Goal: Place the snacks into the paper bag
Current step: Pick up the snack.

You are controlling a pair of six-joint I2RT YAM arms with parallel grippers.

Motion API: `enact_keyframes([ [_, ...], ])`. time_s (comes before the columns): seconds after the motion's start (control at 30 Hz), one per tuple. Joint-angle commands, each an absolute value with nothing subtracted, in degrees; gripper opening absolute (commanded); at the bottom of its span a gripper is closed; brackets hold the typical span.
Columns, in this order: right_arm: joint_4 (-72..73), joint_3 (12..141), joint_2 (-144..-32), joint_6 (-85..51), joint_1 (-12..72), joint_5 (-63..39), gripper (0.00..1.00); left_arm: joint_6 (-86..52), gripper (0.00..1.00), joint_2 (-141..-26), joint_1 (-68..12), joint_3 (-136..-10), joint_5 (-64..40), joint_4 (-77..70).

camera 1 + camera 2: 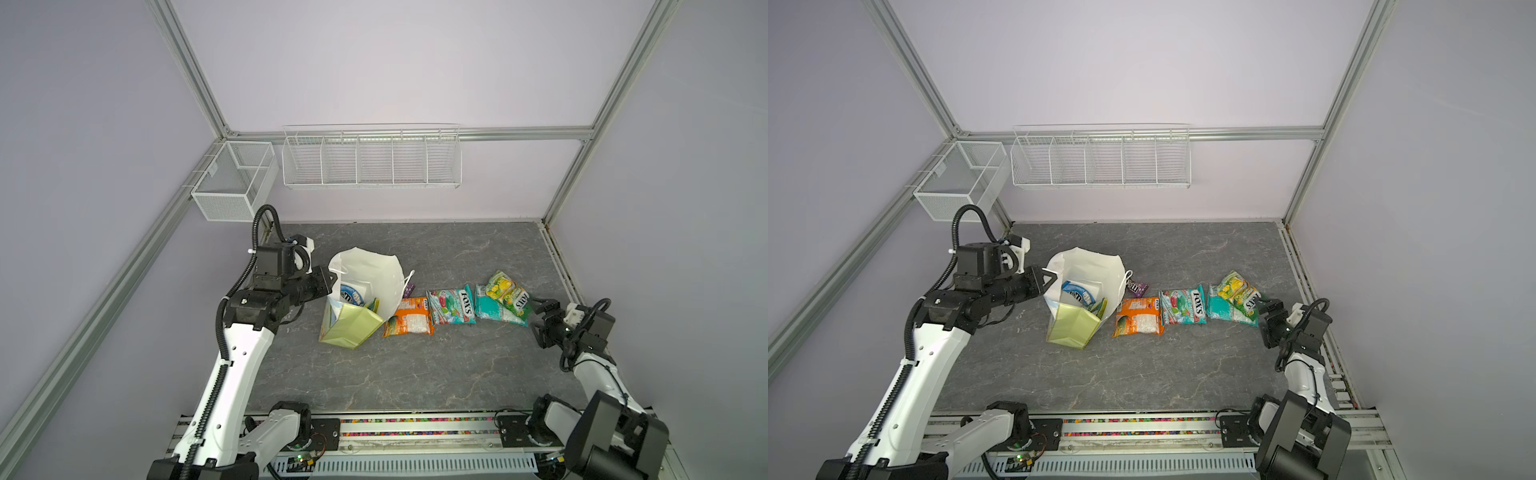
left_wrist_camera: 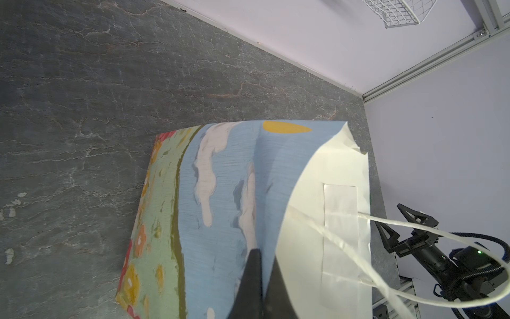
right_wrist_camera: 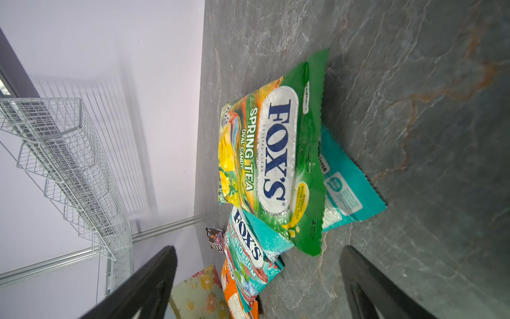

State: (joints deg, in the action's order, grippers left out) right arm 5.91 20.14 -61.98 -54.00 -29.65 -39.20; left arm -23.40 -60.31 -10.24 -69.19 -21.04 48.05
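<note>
Left jaws pinch paper bag (image 1: 353,328), mouth upward

Just a corner of the small brown-purple M&M's pack (image 1: 410,287) shows behind the flower-printed paper gift bag (image 1: 365,272) in a top view. The green glossy FOX'S pouch (image 3: 289,154) half-buries the teal glossy pouch (image 3: 347,193); the white wire rack (image 3: 82,179) shows sharp and clear.

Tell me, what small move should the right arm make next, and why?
Probably ease the right gripper forward over the near edge of the green pouch and close. It stands open just short of that pouch, which lies on top of the teal pouch, while the left gripper is shut on the paper bag at its rim, holding its mouth open.
</note>
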Motion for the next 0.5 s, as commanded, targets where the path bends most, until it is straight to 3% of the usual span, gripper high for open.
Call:
enact_keyframes([
  [0.0,13.82,18.49,-65.23,-56.46,-30.32,-42.12,0.94,-23.91,0.0,-59.63,-10.46,-69.62,-22.3,45.62],
  [0.27,27.13,17.23,-74.79,-59.98,-30.67,-44.46,0.9,-23.82,0.0,-59.66,-10.46,-69.42,-22.32,45.52],
  [0.47,35.41,17.0,-81.65,-61.73,-30.67,-45.46,0.82,-23.91,0.0,-59.72,-10.49,-69.54,-22.32,45.51],
])
